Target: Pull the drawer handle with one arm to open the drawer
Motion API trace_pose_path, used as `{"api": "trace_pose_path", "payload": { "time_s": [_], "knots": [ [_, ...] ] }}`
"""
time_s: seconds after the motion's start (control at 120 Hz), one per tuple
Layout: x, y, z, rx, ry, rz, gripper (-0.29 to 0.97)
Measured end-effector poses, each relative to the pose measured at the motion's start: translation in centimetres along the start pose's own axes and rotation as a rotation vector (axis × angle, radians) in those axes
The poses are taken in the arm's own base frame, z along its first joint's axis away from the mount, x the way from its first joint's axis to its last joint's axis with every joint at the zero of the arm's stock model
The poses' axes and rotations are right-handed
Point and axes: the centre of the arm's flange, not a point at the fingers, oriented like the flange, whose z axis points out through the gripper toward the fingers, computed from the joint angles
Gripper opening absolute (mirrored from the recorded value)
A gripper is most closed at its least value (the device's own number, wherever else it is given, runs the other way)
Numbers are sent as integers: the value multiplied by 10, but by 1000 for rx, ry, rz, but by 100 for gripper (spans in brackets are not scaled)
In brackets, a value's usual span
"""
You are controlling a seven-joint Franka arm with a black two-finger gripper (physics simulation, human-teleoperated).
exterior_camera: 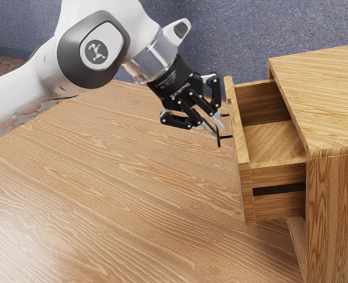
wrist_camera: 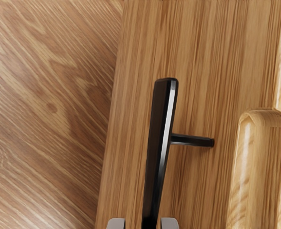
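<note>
Single-arm drawer pull. The cabinet (exterior_camera: 333, 118) stands at the exterior view's right. Its drawer (exterior_camera: 274, 144) juts well out toward the centre of the frame with its bare interior exposed, so the task appears largely accomplished, though how much travel is left is not evident. The arm (exterior_camera: 74, 53) enters from the upper left and sets the gripper (exterior_camera: 217, 125) at the drawer front (exterior_camera: 237, 147), on the black handle (exterior_camera: 220, 139), a feature of the panel that offers purchase for a pull. In the wrist view the handle is a slim bar held off the panel by a short post (wrist_camera: 193, 140). This standoff leaves room for the fingers (wrist_camera: 116, 224) to pass on either side of the bar. They stand narrow and astride it: one lies against the bar, while a sliver of wood shows between the bar and the other, so the hold reads as a loose straddle and not a firm clamp. The hand points at the panel, roughly along the drawer's line of travel. That alignment would let a straight retreat over the table (exterior_camera: 103, 194) draw the drawer without twisting it. Judged risk: with so loose a hold, the bar could slip from between the fingers if the pull veers off-axis.
</note>
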Motion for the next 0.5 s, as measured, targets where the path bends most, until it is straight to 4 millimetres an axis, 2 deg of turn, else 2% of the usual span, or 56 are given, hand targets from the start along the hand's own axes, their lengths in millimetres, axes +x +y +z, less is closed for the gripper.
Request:
{"api": "trace_pose_path", "payload": {
  "time_s": [0.5],
  "knots": [
    [2, -12, -7, 2, 6, -15, -2]
  ]
}}
